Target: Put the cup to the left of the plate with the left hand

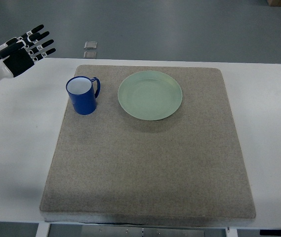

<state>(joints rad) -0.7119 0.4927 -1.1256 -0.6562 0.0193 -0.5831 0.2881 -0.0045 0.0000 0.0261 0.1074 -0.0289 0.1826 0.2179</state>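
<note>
A blue cup (83, 95) with a white inside stands upright on the grey mat (150, 163), its handle turned toward the plate. Just to its right lies a pale green plate (150, 95), a small gap apart from the cup. My left hand (30, 45) hovers at the upper left over the white table's far edge, well away from the cup, with its fingers spread and nothing in them. The right arm does not show.
The mat covers most of the white table (17, 148). Two small grey squares (90, 49) lie on the floor beyond the table's far edge. Grey floor fills the top of the picture.
</note>
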